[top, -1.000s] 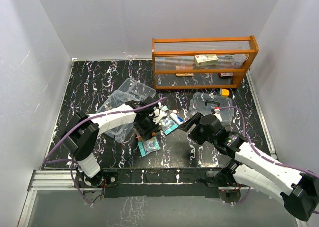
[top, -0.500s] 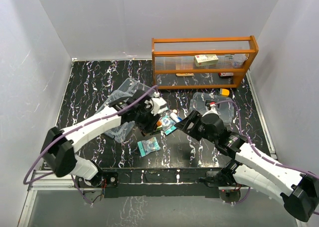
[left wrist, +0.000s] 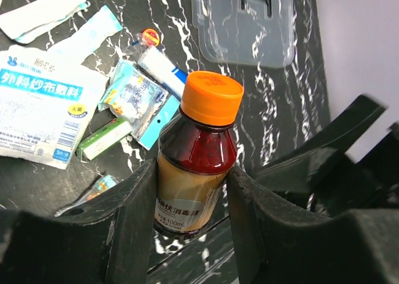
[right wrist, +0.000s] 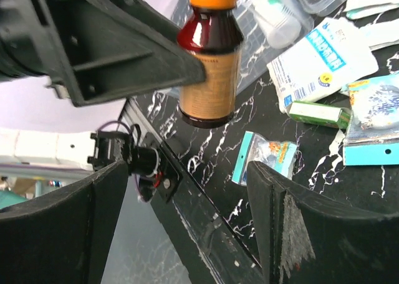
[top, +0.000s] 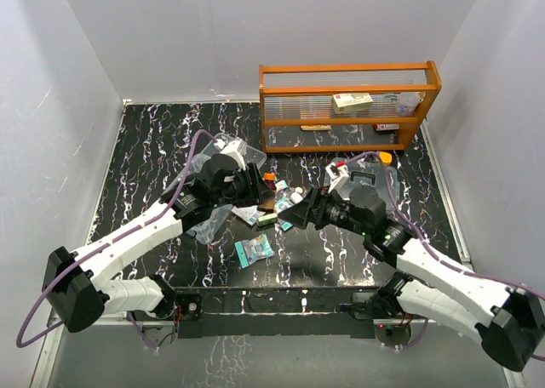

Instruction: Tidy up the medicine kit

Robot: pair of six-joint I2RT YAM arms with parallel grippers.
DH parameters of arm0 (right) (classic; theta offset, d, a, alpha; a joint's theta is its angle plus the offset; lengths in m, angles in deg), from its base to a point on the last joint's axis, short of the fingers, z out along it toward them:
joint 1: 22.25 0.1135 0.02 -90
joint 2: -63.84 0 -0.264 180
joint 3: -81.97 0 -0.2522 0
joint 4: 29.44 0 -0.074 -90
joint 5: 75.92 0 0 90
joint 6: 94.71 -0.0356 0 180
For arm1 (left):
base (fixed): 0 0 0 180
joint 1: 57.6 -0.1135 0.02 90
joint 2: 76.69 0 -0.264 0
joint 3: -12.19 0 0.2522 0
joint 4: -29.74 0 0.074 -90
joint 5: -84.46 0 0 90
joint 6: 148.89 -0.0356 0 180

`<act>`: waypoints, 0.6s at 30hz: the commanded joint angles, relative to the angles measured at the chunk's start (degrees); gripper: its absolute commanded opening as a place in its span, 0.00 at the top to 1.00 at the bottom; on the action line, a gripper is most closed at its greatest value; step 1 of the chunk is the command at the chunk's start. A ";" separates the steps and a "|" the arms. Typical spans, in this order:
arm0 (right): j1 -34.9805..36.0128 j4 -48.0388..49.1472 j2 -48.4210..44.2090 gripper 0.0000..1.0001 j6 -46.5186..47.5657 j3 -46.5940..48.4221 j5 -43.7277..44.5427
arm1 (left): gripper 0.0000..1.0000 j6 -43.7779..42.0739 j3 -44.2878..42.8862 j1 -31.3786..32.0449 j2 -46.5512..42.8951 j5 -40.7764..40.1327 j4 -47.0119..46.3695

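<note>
Behind the left claw [left wrist: 190, 172], under its arm, sits the clear box of the medicine kit [top: 228, 148], open. I cannot tell what, if anything, already lies in its compartments.

The left claw is closed on a brown bottle [left wrist: 198, 141] with an orange cap, gripped round the body and held off the table. Beneath and just beyond this claw the loose packets [left wrist: 134, 100] are scattered: a white dressing packet [left wrist: 37, 109], a small green box [left wrist: 106, 137] and a few teal sachets, some overlapping. One more sachet [top: 254, 249] lies apart, on the near side of both claws.

The right claw [right wrist: 190, 172] faces the left one with its jaws spread wide and nothing in them. The bottle hangs just ahead of its gap, so this looks like a hand-over about to be made. Behind the right claw the clear lid [left wrist: 249, 22] with its dark handle lies flat, well apart from the box.

By my reading the job is in its early part: one bottle is in hand, most of the small things are unsorted, and the lid is off.

The table [top: 153, 150] is black, veined in white and purple. An orange rack [top: 349, 103] stands at its far edge, and plain white walls [top: 77, 82] close it in on three sides.
</note>
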 commanded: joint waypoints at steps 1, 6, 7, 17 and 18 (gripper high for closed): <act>0.02 4.21 7.59 0.25 5.51 6.52 -8.00 | 0.70 13.86 -0.40 -0.20 -3.64 -5.65 -1.92; 0.03 5.59 14.39 0.28 5.96 10.35 -11.08 | 0.71 17.65 0.11 -0.44 -3.80 -4.33 -2.53; 0.07 6.99 14.80 0.28 5.48 10.32 -11.29 | 0.71 18.21 0.27 -0.44 -3.88 -4.24 -2.38; 0.04 10.49 17.59 0.36 2.93 9.82 -7.07 | 0.70 23.88 2.35 -0.87 -5.20 -1.10 -4.13; 0.07 10.85 17.89 0.36 2.92 9.73 -6.94 | 0.70 24.50 2.63 -0.94 -5.27 -0.54 -4.64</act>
